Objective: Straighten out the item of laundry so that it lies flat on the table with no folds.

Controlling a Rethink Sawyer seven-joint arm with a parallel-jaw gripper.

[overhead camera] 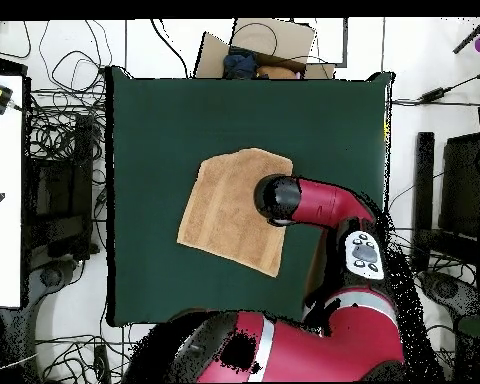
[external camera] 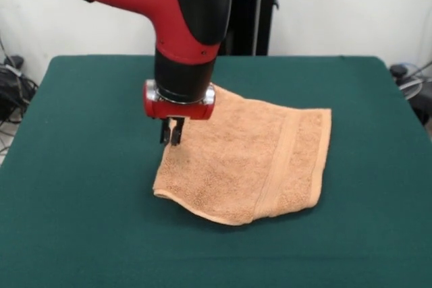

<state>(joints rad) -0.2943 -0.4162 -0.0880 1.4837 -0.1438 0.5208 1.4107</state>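
Jaws on the single gripper (external camera: 172,136) stand almost together, the two dark fingertips only a sliver apart and hanging just above, or barely on, the upper left edge of the towel (external camera: 250,160); whether they pinch any cloth I cannot tell. In the front view one red and black arm (external camera: 182,25) drops from the top of the frame, its red wrist ring sitting directly over the fingers.

One towel lies on one table (external camera: 81,200). It is orange-tan terry cloth, placed a little right of centre in the front view, well inside the green surface on every side. Its outline is a skewed four-sided shape and not a clean rectangle: the left corner nearest the camera bulges up slightly, and the lower edge curves with a doubled hem. One woven border band runs from the upper right down to the bottom edge. The long axis runs from the towel's lower left corner to its upper right corner.

In the overhead view the towel (overhead camera: 224,215) sits at the middle of the table (overhead camera: 144,130), turned so that its sides run diagonally, with one corner pointing to the lower right. The arm (overhead camera: 319,200) covers its right side there, and the fingers are hidden beneath the wrist.
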